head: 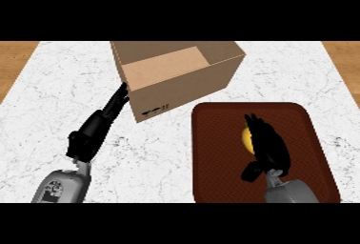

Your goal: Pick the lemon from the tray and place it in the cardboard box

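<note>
A yellow lemon (246, 137) lies on the dark brown tray (218, 157) at the right, mostly hidden by my right hand (271, 150). That hand lies over the lemon with its fingers stretched out along it, not curled round it. The open cardboard box (175, 76) stands at the back centre, tilted, with its opening facing up. My left hand (95, 128) reaches up at the left with straight fingers, their tips touching the box's left front corner.
The white marble counter (70, 86) stretches around the box and the tray. Wooden floor (14, 57) shows past its left and right edges. The tray reaches the lower edge of the view.
</note>
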`<action>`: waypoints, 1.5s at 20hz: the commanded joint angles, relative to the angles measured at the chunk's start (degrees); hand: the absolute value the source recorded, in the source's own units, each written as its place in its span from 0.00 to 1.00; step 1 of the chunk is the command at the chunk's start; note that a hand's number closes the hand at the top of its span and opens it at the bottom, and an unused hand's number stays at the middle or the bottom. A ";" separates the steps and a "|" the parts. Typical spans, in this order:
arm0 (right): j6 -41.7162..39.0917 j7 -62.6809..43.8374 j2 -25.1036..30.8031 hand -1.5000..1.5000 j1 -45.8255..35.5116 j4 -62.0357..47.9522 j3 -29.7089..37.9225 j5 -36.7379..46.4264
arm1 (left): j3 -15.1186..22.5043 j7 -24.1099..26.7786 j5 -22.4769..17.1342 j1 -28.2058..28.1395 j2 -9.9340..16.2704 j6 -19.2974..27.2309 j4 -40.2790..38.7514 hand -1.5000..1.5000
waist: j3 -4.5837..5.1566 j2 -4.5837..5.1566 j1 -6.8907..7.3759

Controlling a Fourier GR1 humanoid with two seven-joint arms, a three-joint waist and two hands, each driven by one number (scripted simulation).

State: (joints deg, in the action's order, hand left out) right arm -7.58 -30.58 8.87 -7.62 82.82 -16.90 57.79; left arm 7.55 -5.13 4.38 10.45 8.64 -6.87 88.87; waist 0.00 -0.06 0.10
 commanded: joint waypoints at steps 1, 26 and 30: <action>0.35 3.22 -0.53 0.00 -5.80 -8.17 4.58 -0.43 | 0.08 0.92 1.73 1.06 -1.87 0.24 -1.20 0.50 | -0.01 0.10 0.03; 4.34 18.05 -4.98 1.00 -10.05 -11.23 -6.54 7.98 | -1.69 -1.59 1.60 1.27 -2.51 -3.53 1.10 0.50 | 0.00 0.29 1.05; -1.28 28.93 -8.64 1.00 -17.65 -7.95 -13.17 3.04 | -0.57 -1.91 2.33 1.34 -3.19 -3.31 0.96 0.50 | -0.02 0.34 2.55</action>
State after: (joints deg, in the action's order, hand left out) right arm -5.67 -8.86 3.61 -19.51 73.02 -24.22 63.20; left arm 6.47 -6.63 6.55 10.63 6.04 -10.09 90.86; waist 0.25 -0.01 1.84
